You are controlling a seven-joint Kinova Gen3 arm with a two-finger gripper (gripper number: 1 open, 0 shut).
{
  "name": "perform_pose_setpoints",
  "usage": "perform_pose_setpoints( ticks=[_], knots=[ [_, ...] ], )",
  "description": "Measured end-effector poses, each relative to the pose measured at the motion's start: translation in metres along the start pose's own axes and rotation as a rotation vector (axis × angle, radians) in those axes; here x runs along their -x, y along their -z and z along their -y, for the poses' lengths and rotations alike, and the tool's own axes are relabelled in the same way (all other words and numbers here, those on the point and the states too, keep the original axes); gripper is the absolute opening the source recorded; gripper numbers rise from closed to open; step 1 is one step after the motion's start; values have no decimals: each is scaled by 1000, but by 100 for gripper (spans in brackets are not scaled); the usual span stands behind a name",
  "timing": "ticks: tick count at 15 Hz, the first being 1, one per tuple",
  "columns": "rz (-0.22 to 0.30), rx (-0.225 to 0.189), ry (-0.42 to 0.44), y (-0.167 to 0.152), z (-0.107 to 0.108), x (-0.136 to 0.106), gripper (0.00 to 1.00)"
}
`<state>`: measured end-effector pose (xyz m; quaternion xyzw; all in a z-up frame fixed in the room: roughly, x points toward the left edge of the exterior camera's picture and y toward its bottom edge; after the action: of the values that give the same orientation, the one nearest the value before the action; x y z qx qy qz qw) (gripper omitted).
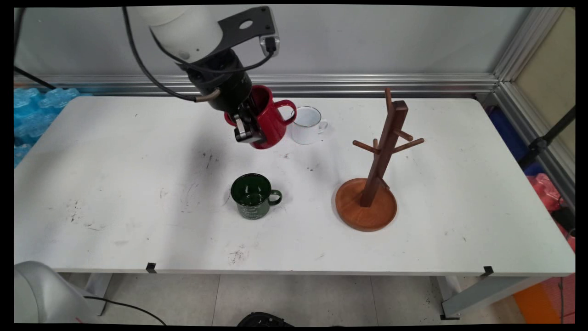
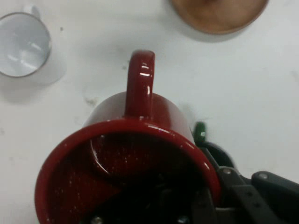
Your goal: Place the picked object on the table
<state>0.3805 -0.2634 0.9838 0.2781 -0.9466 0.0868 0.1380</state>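
My gripper (image 1: 248,126) is shut on the rim of a red mug (image 1: 266,120), one finger inside and one outside, and holds it tilted above the table's back middle. In the hand view the red mug (image 2: 135,163) fills the lower frame with its handle pointing up. A white mug (image 1: 308,124) stands just to its right on the table, seen too as the white mug (image 2: 23,46) at the upper left. A dark green mug (image 1: 253,196) stands nearer the front, and its handle (image 2: 200,132) peeks out beside the red mug.
A wooden mug tree (image 1: 379,161) with pegs stands on a round base (image 1: 366,205) right of centre; the base's edge (image 2: 217,16) shows at the top of the hand view. Blue wrapping (image 1: 32,115) lies beyond the table's left end.
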Motion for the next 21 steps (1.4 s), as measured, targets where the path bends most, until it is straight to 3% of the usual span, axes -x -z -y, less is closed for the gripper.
perform_pose_setpoints(
  ticks=[9, 21],
  knots=[
    [122, -31, -44, -47, 47, -12, 0],
    [225, 12, -90, -117, 85, -15, 0]
  ],
)
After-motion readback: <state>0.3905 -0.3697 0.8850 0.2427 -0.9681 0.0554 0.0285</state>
